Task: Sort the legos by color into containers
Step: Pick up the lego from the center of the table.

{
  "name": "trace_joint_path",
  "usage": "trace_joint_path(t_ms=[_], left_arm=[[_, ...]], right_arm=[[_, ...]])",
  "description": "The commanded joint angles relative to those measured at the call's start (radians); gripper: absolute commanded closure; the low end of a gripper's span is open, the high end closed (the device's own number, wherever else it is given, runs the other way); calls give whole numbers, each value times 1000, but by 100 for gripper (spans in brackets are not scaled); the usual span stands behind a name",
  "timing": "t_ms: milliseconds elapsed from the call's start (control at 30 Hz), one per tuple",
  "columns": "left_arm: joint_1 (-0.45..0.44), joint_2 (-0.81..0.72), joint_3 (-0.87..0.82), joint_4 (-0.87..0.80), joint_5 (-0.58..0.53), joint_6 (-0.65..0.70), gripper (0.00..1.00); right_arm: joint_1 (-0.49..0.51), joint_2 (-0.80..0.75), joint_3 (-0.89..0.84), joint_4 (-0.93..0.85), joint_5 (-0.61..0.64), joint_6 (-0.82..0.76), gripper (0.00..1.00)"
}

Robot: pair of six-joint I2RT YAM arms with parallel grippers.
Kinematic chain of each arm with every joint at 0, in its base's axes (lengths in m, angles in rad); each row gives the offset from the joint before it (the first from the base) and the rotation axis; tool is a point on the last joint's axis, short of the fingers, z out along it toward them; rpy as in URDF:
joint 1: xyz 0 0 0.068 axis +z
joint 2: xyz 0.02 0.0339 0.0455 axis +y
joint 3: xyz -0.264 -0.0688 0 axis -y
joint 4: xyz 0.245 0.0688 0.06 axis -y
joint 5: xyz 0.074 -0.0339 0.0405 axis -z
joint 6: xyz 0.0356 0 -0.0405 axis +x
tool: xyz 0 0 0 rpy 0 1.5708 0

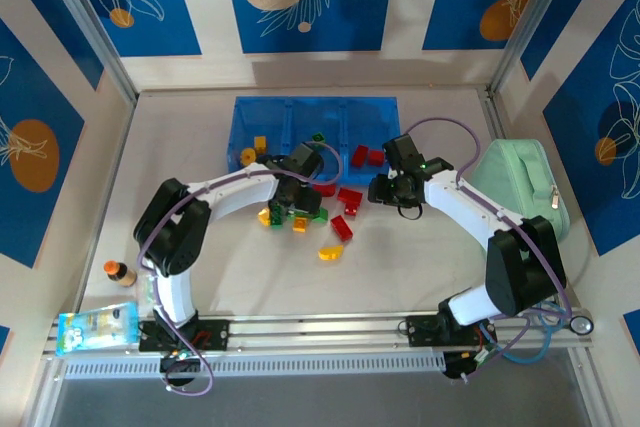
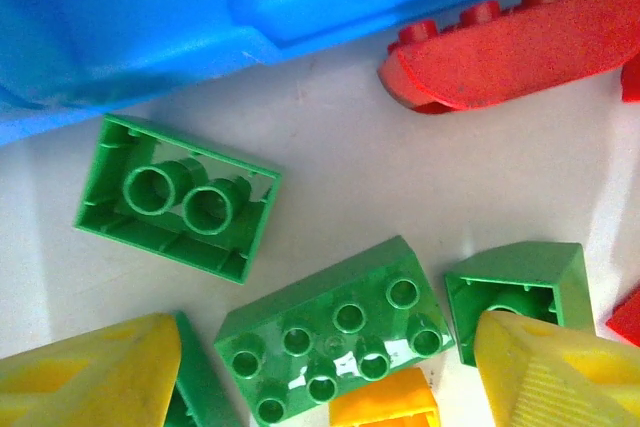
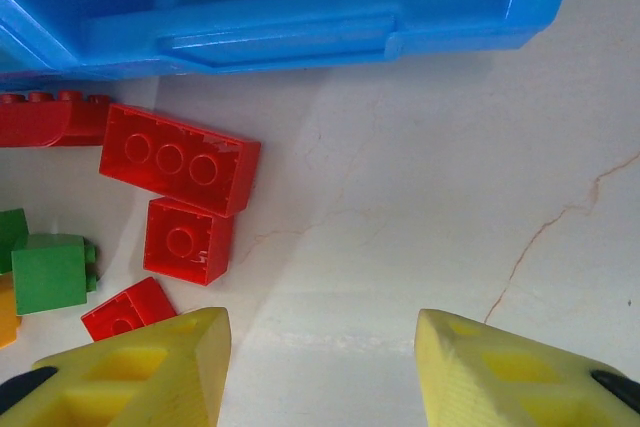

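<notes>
At the near left corner of the table [image 1: 400,277], a blue packet [image 1: 97,325]. Just beyond, by the left edge, a small orange-capped bottle [image 1: 120,272].

Toward mid-table, first a lone yellow-orange brick [image 1: 330,252], then red bricks [image 1: 342,227] on bare table just past it.

Next, left of centre, the left gripper [image 2: 325,372]: jaws apart, set either side of a studded green brick [image 2: 335,332] lying studs up on the table, not clamped on it. Cannot tell whether the fingers [image 2: 90,372] touch it. An orange brick [image 2: 385,409] at its near side, between the fingers. A green wedge [image 2: 520,282] just beyond the right finger. Farther on, an upturned green brick [image 2: 175,197], hollow side up, and a long red brick [image 2: 510,47], both on the table just short of the tray wall.

Right of centre, the right gripper [image 3: 320,352]: partly open, holding nothing, bare table between its fingers [image 3: 140,372]. Red bricks off to its left, outside the tray.

By the right edge, a mint case [image 1: 520,182].

Farthest, toward the far edge, the blue tray [image 1: 240,117]: yellow bricks [image 1: 260,143] in its left compartment. A green piece [image 1: 317,137] inside the middle compartment, well back from its near wall; a red pair [image 1: 368,156] at the right compartment's near wall, inside or outside impossible to tell.
</notes>
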Motion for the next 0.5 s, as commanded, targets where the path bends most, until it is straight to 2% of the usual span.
trace_joint_path(t_ms=[0, 467], left_arm=[[3, 37, 20, -28, 43, 15, 19], [3, 93, 29, -38, 18, 27, 19]], right_arm=[[3, 5, -3, -3, -19, 12, 48], [-1, 8, -4, 3, -16, 13, 49]])
